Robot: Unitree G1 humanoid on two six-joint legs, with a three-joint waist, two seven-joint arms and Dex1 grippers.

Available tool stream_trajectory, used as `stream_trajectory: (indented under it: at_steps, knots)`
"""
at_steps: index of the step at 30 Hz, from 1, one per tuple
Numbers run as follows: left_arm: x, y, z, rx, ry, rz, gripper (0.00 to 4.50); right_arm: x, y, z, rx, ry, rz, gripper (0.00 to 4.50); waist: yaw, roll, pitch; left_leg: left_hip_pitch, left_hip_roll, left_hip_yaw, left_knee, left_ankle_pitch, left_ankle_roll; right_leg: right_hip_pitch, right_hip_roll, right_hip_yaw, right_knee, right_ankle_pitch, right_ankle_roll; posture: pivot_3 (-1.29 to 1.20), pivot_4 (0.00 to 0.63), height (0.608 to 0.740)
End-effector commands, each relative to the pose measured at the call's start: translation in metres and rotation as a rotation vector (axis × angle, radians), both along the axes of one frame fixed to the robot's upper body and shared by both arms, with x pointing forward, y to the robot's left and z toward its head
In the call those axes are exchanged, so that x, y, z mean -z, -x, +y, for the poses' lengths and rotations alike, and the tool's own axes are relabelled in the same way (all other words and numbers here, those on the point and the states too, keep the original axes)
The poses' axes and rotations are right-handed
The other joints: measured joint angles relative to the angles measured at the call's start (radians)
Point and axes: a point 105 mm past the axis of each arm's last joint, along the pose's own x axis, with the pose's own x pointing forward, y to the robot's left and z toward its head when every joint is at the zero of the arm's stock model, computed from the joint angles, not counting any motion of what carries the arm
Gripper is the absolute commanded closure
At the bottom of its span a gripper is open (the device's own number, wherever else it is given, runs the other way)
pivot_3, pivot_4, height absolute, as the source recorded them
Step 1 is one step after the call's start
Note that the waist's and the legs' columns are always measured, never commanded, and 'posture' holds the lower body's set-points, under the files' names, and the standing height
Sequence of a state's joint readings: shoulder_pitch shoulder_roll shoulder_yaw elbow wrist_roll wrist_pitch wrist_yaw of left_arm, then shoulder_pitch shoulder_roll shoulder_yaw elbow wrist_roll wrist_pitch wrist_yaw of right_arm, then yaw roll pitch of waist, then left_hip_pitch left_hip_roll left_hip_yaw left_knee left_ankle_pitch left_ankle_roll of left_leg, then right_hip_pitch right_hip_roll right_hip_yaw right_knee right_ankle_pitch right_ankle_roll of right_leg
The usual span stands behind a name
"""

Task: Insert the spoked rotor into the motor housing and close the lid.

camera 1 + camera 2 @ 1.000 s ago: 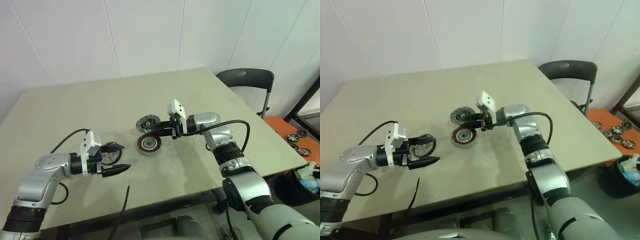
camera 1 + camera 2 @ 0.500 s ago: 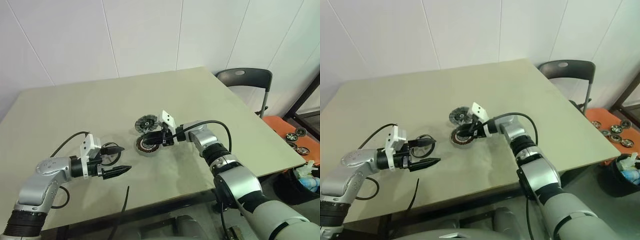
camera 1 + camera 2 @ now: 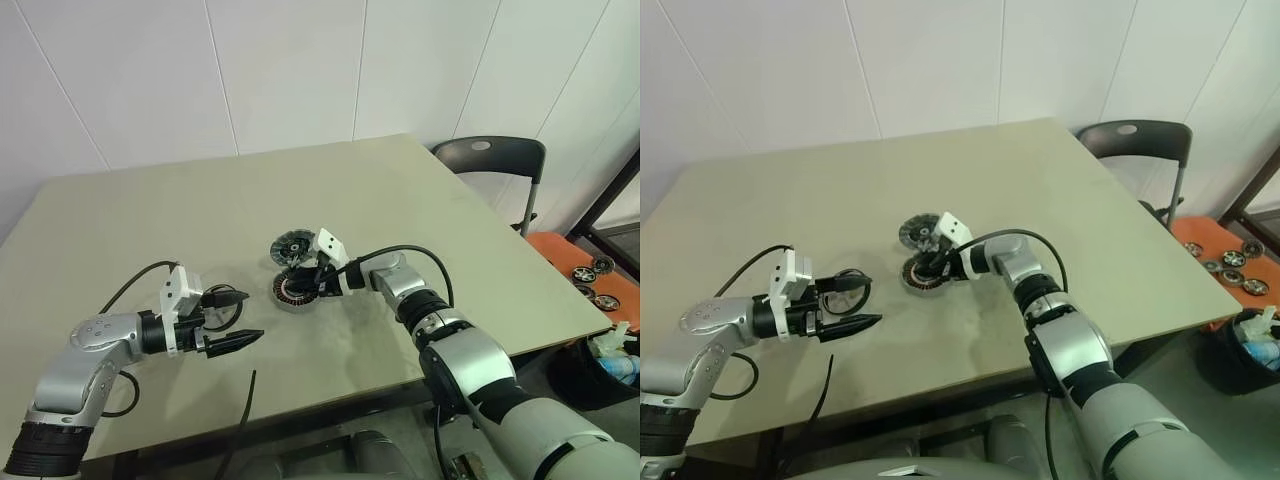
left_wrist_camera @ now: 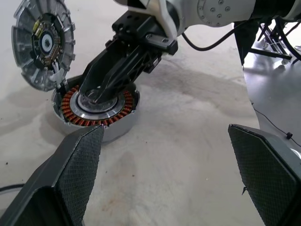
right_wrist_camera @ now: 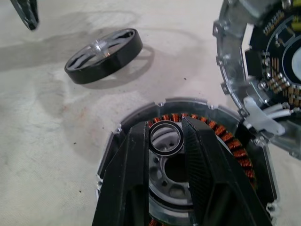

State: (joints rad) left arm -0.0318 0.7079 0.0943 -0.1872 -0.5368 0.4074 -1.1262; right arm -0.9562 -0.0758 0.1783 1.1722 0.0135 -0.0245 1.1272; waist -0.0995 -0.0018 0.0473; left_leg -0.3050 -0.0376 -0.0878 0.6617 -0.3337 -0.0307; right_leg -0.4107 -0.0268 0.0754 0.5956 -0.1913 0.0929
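The motor housing (image 3: 288,294), a round cup with coppery windings (image 5: 225,141), sits mid-table. The lid (image 3: 291,246) rests against its far rim with its inner face (image 4: 42,42) showing. My right gripper (image 5: 165,126) hangs just over the housing's central hole, shut on a small black ring (image 5: 166,138). The spoked rotor (image 5: 103,55), a dark-rimmed wheel with silver spokes, lies flat on the table to the left, close by my left gripper (image 3: 250,316). That gripper is open, holds nothing, and points toward the housing.
A black cable (image 3: 245,410) lies by the table's front edge. Off the table's far right corner stands a dark chair (image 3: 490,160), and lower right an orange tray (image 3: 590,270) holds several wheels.
My right gripper has sunk with the ring from above the housing down to its centre, and the arm has bent more. The left gripper has kept still.
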Motion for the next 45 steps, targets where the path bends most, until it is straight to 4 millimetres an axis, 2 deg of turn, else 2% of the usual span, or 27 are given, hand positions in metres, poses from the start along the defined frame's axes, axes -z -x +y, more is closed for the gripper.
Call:
stream_trajectory:
  at_steps: [1,12,16,23,39,45]
  knots:
    - [-0.012,0.001,-0.003,0.012,0.016,-0.042,0.0,-0.019,-0.011,0.002,0.021,-0.024,-0.06,3.79,0.0,0.0,0.0,0.0,0.0,0.0,0.0,0.0,0.0,0.0,0.0,0.0,0.0,0.0,0.0,0.0,0.0,0.74]
    - [-0.013,0.001,-0.003,0.005,0.017,-0.037,0.0,-0.012,-0.011,-0.01,0.017,0.019,-0.056,3.79,0.0,0.0,0.0,0.0,0.0,0.0,0.0,0.0,0.0,0.0,0.0,0.0,0.0,0.0,0.0,0.0,0.0,0.74]
    - [-0.011,-0.002,-0.002,-0.001,0.018,-0.034,0.0,-0.008,-0.003,-0.003,-0.035,0.02,-0.052,3.79,-0.001,0.0,0.0,0.0,0.0,0.0,0.0,0.0,0.0,0.0,0.0,0.0,0.0,0.0,0.0,0.0,0.0,0.74]
    - [-0.011,-0.004,0.001,-0.007,0.017,-0.033,0.0,-0.002,0.0,0.0,-0.04,0.031,-0.054,3.79,-0.001,0.0,0.0,0.0,0.0,0.0,0.0,0.0,0.0,0.0,0.0,0.0,0.0,0.0,0.0,0.0,0.0,0.74]
    - [-0.009,0.001,0.001,-0.016,0.018,-0.032,0.0,-0.005,-0.008,-0.007,0.013,0.038,-0.074,3.79,-0.001,0.0,0.0,0.001,0.0,0.0,0.0,0.0,0.0,0.001,0.0,0.0,0.0,0.0,0.0,0.0,0.0,0.74]
    - [-0.009,0.001,-0.001,-0.011,0.02,-0.034,0.0,0.0,-0.006,-0.01,0.005,0.054,-0.064,3.79,-0.001,0.0,0.0,0.001,0.0,0.0,0.0,0.0,0.0,0.001,0.0,0.0,0.0,0.0,0.0,0.0,0.0,0.74]
